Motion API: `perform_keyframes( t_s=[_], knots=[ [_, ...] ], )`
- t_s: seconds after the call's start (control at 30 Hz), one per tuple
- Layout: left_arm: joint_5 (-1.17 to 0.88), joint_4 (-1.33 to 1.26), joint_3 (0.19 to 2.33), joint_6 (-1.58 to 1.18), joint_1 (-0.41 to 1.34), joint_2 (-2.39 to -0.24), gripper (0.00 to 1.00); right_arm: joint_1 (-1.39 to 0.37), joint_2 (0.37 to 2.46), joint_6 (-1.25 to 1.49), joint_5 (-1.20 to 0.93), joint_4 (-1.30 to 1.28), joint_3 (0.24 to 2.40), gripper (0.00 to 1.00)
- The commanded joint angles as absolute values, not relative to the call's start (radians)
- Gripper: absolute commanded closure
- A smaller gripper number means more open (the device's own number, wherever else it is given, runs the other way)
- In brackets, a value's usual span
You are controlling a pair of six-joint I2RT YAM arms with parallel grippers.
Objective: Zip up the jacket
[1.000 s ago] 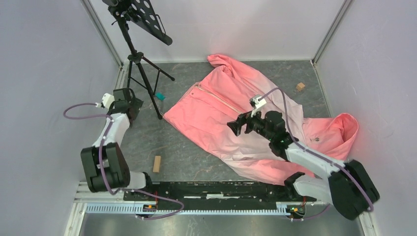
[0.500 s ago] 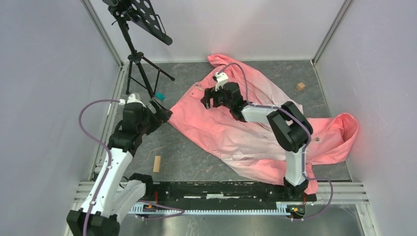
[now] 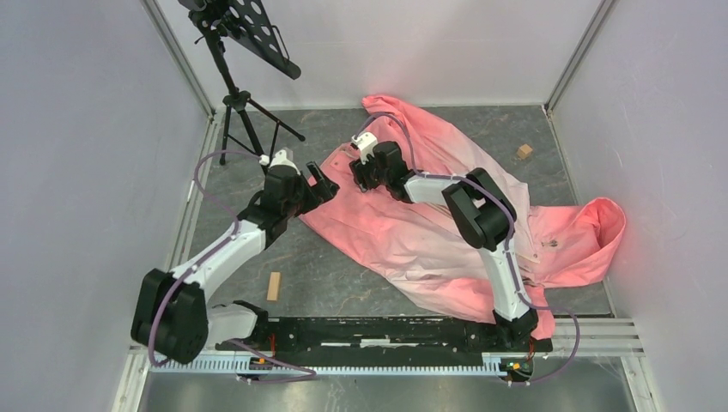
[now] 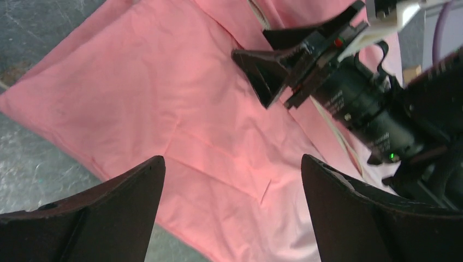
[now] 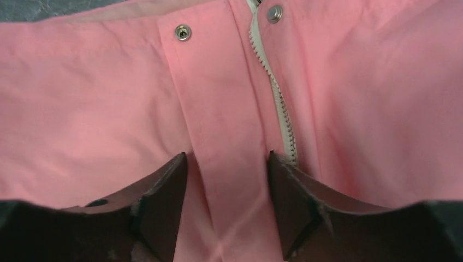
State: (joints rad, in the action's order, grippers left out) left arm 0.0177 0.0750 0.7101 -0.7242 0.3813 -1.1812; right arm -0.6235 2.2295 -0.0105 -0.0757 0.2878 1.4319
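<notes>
1. Here, the right gripper (image 5: 226,155) is spread; a flat strip of the jacket (image 5: 82,109) lies between its fingers, with the zipper (image 5: 281,117) just beside one finger.
2. The left gripper (image 4: 232,159) is spread wide, with jacket fabric beneath it.

A black tripod stand (image 3: 243,110) stands at the far left corner of the bench (image 3: 335,279), a dark grey, marbled surface. The stand carries a tilted black plate (image 3: 257,30) pierced with round holes. A pale wooden block (image 3: 274,286) lies on the near left part of the bench. A smaller wooden block (image 3: 524,151) lies near the far right corner, close to the wall. Pale lilac walls (image 3: 86,129) enclose the bench on three sides.
</notes>
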Motion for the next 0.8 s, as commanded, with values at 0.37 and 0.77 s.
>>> perform_keyframes(
  t_s=[0.37,0.77],
  knots=[
    [0.005,-0.132,0.829,-1.079,0.331,-1.461,0.09,-0.626,2.109,-0.1,-0.314,0.385,1.385,0.82],
    [-0.093,-0.257,0.853,-1.191,0.307,-1.564,0.13,-0.63,1.966,-0.078,-0.378,0.444,1.205,1.0]
  ],
)
